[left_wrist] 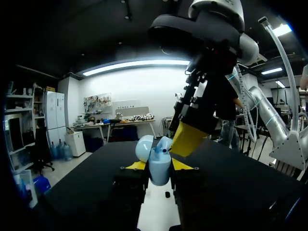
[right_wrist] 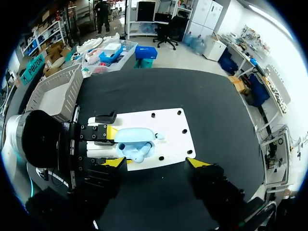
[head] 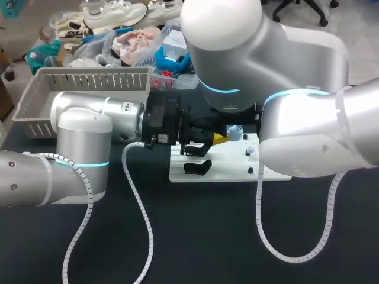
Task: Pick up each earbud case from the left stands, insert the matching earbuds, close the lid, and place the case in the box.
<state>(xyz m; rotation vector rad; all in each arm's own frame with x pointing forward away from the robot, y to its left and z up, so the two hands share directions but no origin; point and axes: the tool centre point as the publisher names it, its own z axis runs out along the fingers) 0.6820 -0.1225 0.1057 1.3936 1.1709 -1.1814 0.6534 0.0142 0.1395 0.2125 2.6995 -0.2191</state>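
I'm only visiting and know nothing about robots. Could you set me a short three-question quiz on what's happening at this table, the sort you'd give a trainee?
1. True or false: the left gripper holds the light blue earbud case between its two fingers.
2. Pick one: the lid of that case is A) shut, B) open, C) lying on the table.
3. Fill in the gap: the right gripper hangs just above the case with its fingers ____.

Key: 1 true; 2 B; 3 open.
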